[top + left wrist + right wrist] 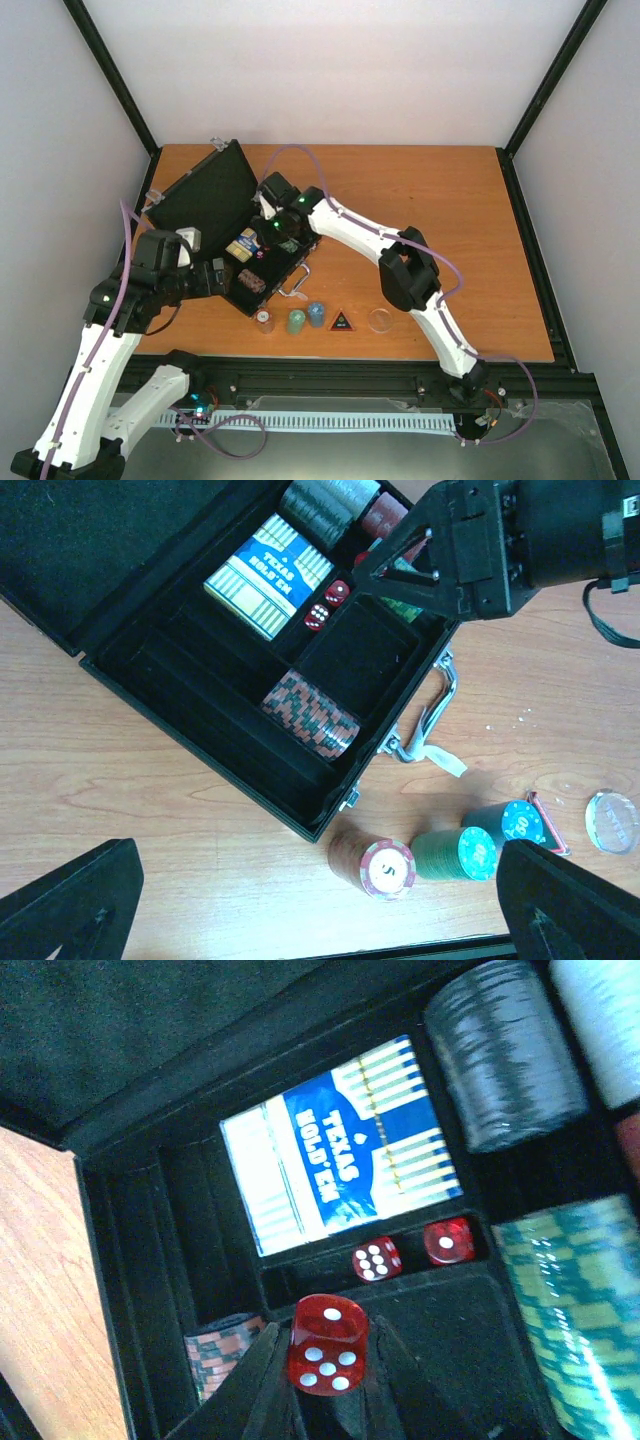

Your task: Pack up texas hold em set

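Right now the right arm reaches from its base at the near right edge, elbow lifted, forearm running left across the table (450,200) to the open black case (200,695). The right gripper (328,1380) points down into the case, and its fingers (262,1390) are pinched narrowly on a red die (328,1343), held just above the tray. Below it two more dice (377,1259) lie in a small slot, just beside the blue Texas Hold'em card deck (340,1150). Grey chips (505,1055) and green-and-white chips (570,1300) fill nearby rows. The lid (205,195) tilts back toward the far left.

The left arm is folded at the case's near left side, with its wrist aimed at the case. The left gripper (318,880) hovers over the wood with its fingers (70,905) spread wide, gripping nothing. On the table in front of the case a red chip stack (385,865), a green chip stack (455,852), a blue chip stack (515,822), a black triangle (342,321) and a clear disc (612,820) stand in a row
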You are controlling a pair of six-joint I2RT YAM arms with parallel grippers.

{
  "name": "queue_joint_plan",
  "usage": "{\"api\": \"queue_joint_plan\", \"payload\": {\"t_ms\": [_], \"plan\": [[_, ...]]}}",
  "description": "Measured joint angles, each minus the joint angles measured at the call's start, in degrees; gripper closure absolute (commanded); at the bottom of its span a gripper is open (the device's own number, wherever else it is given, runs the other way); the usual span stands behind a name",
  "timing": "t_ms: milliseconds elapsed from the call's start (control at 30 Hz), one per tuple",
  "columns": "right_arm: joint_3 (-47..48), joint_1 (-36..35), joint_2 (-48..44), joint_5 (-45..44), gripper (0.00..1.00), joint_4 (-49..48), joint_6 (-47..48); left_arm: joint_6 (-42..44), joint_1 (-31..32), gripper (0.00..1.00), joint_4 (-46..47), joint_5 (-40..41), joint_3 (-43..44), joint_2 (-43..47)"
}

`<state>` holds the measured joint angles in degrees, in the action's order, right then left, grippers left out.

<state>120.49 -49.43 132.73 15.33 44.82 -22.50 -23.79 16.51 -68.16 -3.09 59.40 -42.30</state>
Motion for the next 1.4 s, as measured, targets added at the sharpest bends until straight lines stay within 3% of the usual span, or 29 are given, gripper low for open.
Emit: {"api": "queue_joint_plan", "payload": {"t_ms": [367,1133,1400], "plan": [[2.5,-2.1,5.4,3.8,0.83,-1.3,-0.9,0.0,0.0,0.00,-1.3,0.4,0.0,0.2],[6.3,-2.4,11.1,3.5,0.82,-0.8,-1.5,0.1,0.0,0.00,-2.8,1.4,0.0,0.9],[7.4,-2.4,12.2,3.6,0.72,-0.5,-1.5,0.1,0.0,0.00,-2.8,1.4,0.0,0.9]]}}
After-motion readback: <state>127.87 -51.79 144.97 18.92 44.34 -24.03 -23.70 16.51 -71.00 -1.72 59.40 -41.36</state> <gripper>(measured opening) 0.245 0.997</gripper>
